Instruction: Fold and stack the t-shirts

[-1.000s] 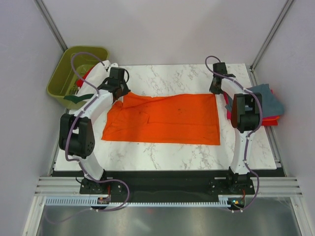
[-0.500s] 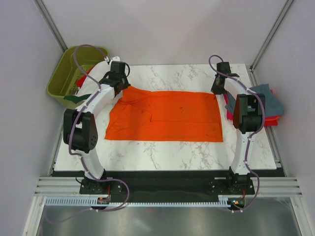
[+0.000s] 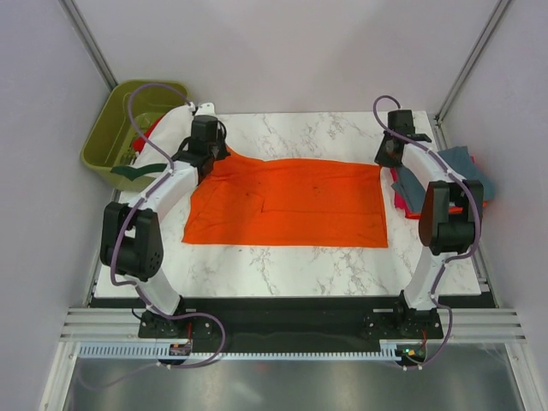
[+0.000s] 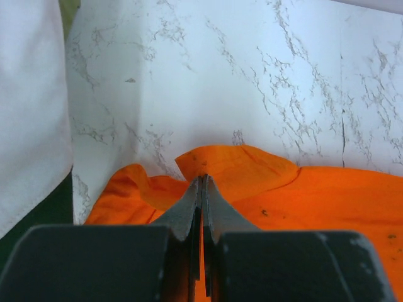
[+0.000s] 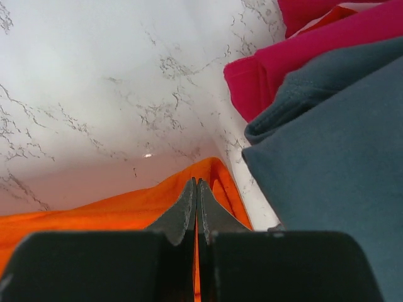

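So I'm pinching the orange t-shirt at both far corners. My left gripper is squeezing fully closed on the far-left corner, and my right gripper is doing the same on the far-right one. The shirt is spread out between them, its far edge lifted off the marble counter and the rest lying on it. Only the overhead view is showing the whole shirt. My right wrist camera is picking up a slate blue-grey t-shirt over a magenta t-shirt just beside my corner, and the left one is catching a white t-shirt off to the side.
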You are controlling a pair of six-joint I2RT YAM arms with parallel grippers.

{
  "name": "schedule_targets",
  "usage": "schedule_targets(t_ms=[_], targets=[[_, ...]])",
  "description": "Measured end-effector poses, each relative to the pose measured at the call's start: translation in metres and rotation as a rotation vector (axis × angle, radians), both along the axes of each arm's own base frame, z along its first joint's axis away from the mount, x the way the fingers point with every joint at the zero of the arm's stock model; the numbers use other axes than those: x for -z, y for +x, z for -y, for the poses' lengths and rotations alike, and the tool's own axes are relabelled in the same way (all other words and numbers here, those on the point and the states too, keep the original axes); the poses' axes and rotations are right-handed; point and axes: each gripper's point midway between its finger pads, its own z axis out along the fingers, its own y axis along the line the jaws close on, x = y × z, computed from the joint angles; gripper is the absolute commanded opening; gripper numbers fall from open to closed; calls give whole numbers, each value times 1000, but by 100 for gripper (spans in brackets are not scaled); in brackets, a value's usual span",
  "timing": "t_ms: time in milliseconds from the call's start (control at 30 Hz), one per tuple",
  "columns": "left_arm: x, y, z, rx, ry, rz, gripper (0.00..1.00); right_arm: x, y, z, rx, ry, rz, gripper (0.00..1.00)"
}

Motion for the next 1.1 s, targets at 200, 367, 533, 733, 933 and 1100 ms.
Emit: schedule_targets(t_ms=[200,367,533,733,933,1100], targets=[[12,-12,10,42,46,-6,2,3,-17,1,7,8,-8,0],[15,-27,4,27,106,-4,2,9,-34,0,10,18,-25,0],[7,-42,-7,1,129,29,2,9,-49,-1,15,27,-24,0],[-6,-57,-10,-8,147,81,2,0,-62,-1,18,30,1,0],[-15,-73,-5,5,154,120,2,-9,-69,-1,22,33,33,0],[-15,-84,-5,0,163,129,2,-7,-77,-1,25,35,33,0]])
